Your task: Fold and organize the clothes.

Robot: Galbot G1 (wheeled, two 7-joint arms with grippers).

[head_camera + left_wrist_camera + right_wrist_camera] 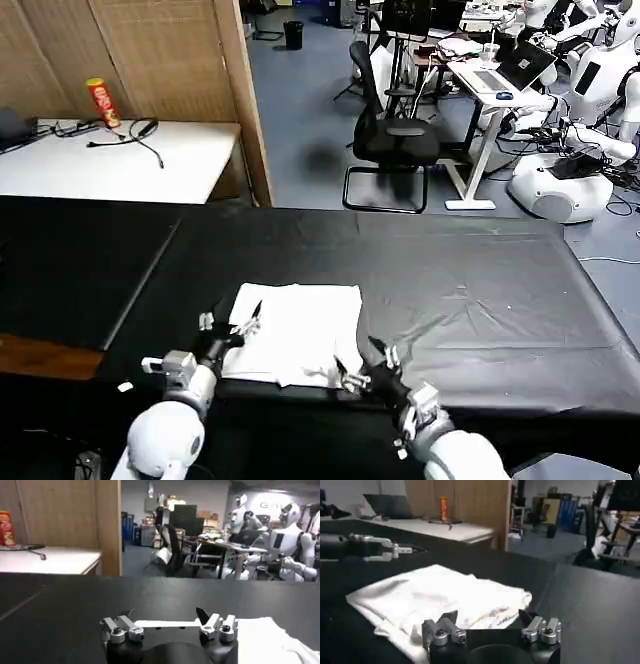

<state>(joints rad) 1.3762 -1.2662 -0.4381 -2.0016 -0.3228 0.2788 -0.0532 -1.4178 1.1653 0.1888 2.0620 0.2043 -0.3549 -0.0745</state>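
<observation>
The clothes are one white T-shirt [297,330], lying folded into a rough rectangle on the black tablecloth [480,290] near the table's front edge. Its plain side faces up. My left gripper [231,321] hovers open at the shirt's left edge with nothing between its fingers. At the shirt's near right corner my right gripper [363,364] is open too and holds nothing. The left wrist view has the left gripper [162,618] low over the cloth, with the shirt [270,640] beside it. The right wrist view looks past the right gripper [487,617] across the rumpled shirt [440,597] to the left gripper [382,548].
A white side table [120,165] with a red can [103,102] and cables stands at the back left by a wooden partition [240,90]. Behind the table are an office chair [392,135] and parked robots [565,180]. Bare black cloth stretches to the right.
</observation>
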